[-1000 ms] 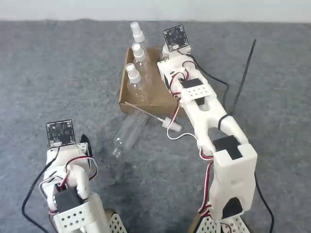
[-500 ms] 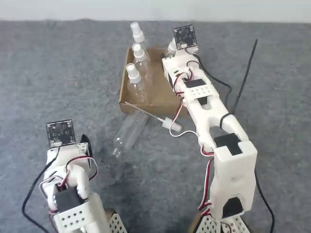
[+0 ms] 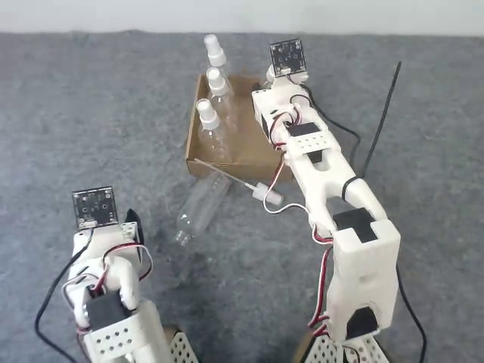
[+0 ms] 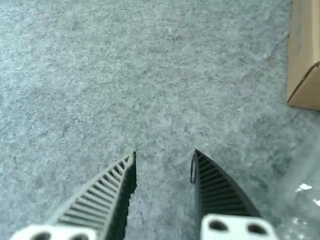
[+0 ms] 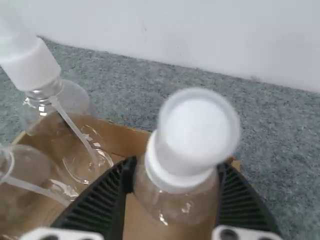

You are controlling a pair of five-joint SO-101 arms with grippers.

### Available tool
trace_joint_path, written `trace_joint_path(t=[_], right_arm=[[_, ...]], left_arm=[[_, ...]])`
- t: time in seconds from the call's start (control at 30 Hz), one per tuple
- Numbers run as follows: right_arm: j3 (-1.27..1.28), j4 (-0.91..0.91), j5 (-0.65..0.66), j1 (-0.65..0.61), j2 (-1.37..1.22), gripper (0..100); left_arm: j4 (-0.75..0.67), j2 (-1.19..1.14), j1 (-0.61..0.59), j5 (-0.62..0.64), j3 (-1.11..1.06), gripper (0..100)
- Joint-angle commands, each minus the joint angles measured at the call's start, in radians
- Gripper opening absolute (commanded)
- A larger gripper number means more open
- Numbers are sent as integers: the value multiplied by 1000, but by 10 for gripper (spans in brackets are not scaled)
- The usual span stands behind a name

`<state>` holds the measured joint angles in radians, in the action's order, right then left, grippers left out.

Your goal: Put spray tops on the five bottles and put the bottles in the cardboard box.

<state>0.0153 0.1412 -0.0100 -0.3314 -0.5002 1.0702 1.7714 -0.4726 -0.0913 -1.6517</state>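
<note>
The cardboard box (image 3: 246, 155) lies at the far middle of the carpet. Three bottles with spray tops stand along one side of it (image 3: 209, 121), (image 3: 218, 83), (image 3: 214, 50). My right gripper (image 5: 172, 200) is opening around a fourth capped bottle (image 5: 192, 145), upright over the box's far corner, near the camera board (image 3: 286, 57). A bare clear bottle (image 3: 200, 206) lies on the carpet in front of the box, with a loose spray top (image 3: 267, 193) and its tube beside it. My left gripper (image 4: 162, 165) stands open over bare carpet near the lying bottle (image 4: 305, 200).
Grey carpet covers the table, and a white wall runs along its far edge. A black cable (image 3: 378, 121) trails to the right of the right arm. A corner of the box (image 4: 304, 65) lies ahead of my left gripper. Open carpet stretches to the left.
My right arm has moved a little farther back and to the right over the box. The left arm, lying bottle and loose spray top have not moved.
</note>
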Motion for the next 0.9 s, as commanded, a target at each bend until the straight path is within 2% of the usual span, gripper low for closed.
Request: trace_joint_path(t=[0.0,0.23,0.87], right_arm=[[-60,19,-5,5,21,230],[-58,93,-8,4,79,273],[-54,369,-11,-39,265,271]], left_arm=[[-32,9,-3,-9,2,170],[-32,9,-3,-9,2,170],[-35,9,-3,-9,-4,170]])
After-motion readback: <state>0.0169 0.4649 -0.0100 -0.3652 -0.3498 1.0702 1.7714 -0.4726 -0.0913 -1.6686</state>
